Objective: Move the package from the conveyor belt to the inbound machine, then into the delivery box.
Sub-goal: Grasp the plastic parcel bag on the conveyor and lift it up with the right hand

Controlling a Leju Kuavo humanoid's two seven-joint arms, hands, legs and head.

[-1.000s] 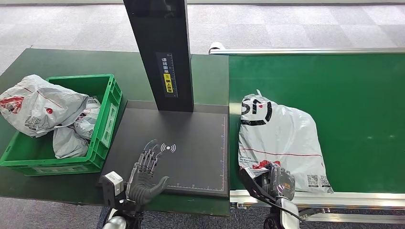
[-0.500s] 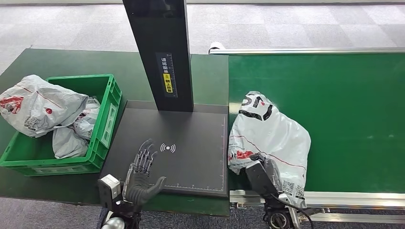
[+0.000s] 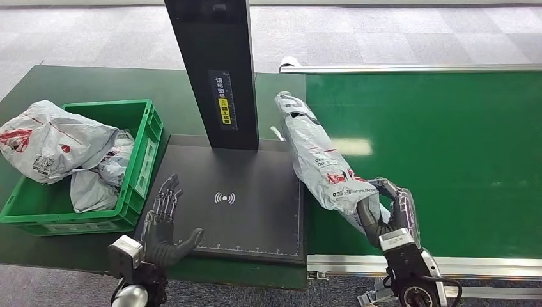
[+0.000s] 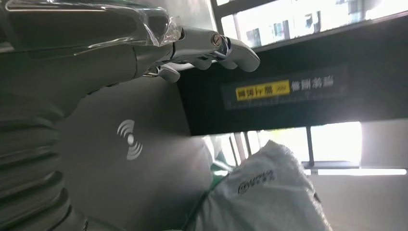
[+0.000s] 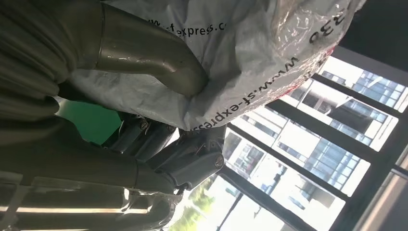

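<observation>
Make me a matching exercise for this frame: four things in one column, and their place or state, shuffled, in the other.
Things:
1. package
2. left robot hand
3. green crate
4. black post

States:
A. fingers spread, holding nothing, over the scanner pad's near left corner
B. holds grey mailer bags
C. gripped by the right robot hand, lifted off the belt
D. stands upright behind the pad

Pairs: 1-C, 2-A, 3-B, 4-D

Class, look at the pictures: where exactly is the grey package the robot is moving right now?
In the head view, the package is right of centre, gripped by the right hand and lifted edge-on over the seam between the green conveyor belt and the black inbound machine.
</observation>
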